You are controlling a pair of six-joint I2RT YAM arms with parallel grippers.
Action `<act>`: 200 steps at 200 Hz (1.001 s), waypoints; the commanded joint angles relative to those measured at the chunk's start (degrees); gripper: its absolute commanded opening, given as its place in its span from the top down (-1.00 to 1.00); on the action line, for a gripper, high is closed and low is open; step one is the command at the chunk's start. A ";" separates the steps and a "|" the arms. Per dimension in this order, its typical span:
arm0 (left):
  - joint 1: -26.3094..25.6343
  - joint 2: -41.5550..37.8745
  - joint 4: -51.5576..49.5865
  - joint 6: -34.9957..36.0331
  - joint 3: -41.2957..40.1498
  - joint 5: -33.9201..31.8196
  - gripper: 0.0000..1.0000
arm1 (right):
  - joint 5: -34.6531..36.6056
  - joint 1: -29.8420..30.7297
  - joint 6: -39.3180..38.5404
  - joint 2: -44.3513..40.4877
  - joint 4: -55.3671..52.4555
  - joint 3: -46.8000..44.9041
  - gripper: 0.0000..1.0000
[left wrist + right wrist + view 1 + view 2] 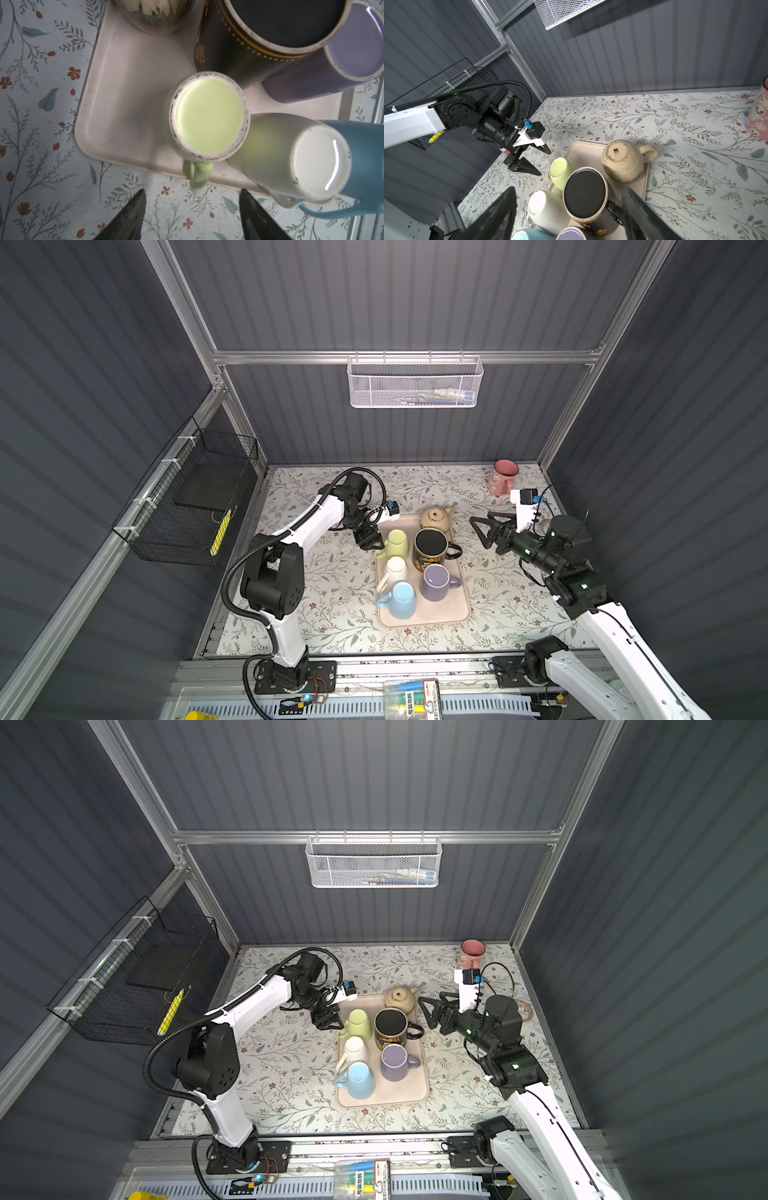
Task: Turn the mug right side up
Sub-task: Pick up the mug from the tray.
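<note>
Floral-patterned cloth point(332, 614) is covering the tabletop inside a grey-panelled booth, and a beige rectangular tray point(440, 612) is lying near its middle. Six mugs are standing upside down on the tray. A pale green ceramic mug point(395, 543) is sitting base-up by the tray's left edge, toward the far end, with its handle jutting out over that edge. Just right of it, a large black mug with gold patterning point(432, 549) is standing, and a round cream speckled mug point(436, 519) is occupying the tray's far right corner. Nearer along the tray's left side, a white ceramic mug point(397, 568) and a light blue mug point(401, 599) are standing close together, with a lavender mug point(436, 583) beside them on the tray's right side. Well beyond the tray's far right corner, a pink patterned mug point(503, 477) is standing upright on the cloth. The left gripper point(193, 193) is hovering just off the tray's left edge, its jaws standing apart and holding nothing, with the green mug's handle pointing toward the gap between them. The right gripper point(478, 533) is hanging in the air off the tray's right edge, its jaws spread wide and empty, facing the black mug.
</note>
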 commanded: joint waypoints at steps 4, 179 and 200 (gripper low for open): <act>-0.38 1.59 1.11 0.39 -0.70 2.55 -0.41 | 0.47 0.27 -0.67 0.39 1.04 -0.64 -0.57; -3.98 8.39 -0.39 -3.62 2.86 -5.34 0.55 | 1.89 0.27 -1.50 1.11 1.60 -1.95 -0.57; -4.44 8.94 -1.01 -3.93 3.93 -6.41 0.69 | 1.97 0.27 -1.59 1.06 1.49 -1.96 -0.57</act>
